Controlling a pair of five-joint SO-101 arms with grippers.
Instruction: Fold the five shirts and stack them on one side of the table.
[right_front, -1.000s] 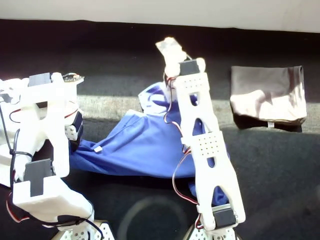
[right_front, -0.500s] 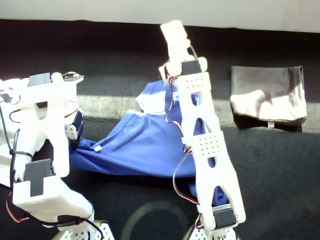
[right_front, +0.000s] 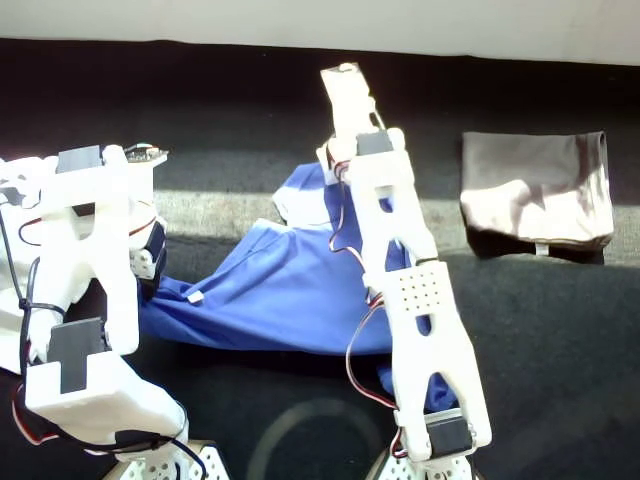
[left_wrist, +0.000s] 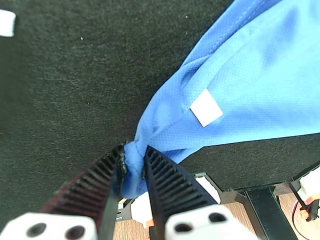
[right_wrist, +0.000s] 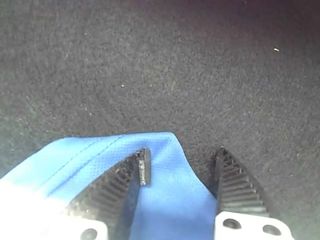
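Observation:
A blue shirt (right_front: 280, 285) lies crumpled on the black table between the two arms. My left gripper (left_wrist: 134, 153) is shut on a bunched corner of the blue shirt (left_wrist: 240, 75), near the table's front left; a white tag (left_wrist: 206, 109) shows on the cloth close by. My right gripper (right_wrist: 182, 155) is open over the far edge of the blue shirt (right_wrist: 165, 200), with nothing held between its fingers. In the high view the right gripper (right_front: 346, 92) stretches out to the shirt's far end. A folded grey-white shirt (right_front: 537, 190) lies at the back right.
The left arm (right_front: 95, 230) stands folded over the front left corner. The right arm (right_front: 415, 300) spans the middle of the table from front to back. Black table cloth (right_front: 560, 340) lies bare at the front right and along the far side.
The right gripper has turned and swung out toward the far side, at the shirt's far edge. The left arm and the folded shirt have not moved.

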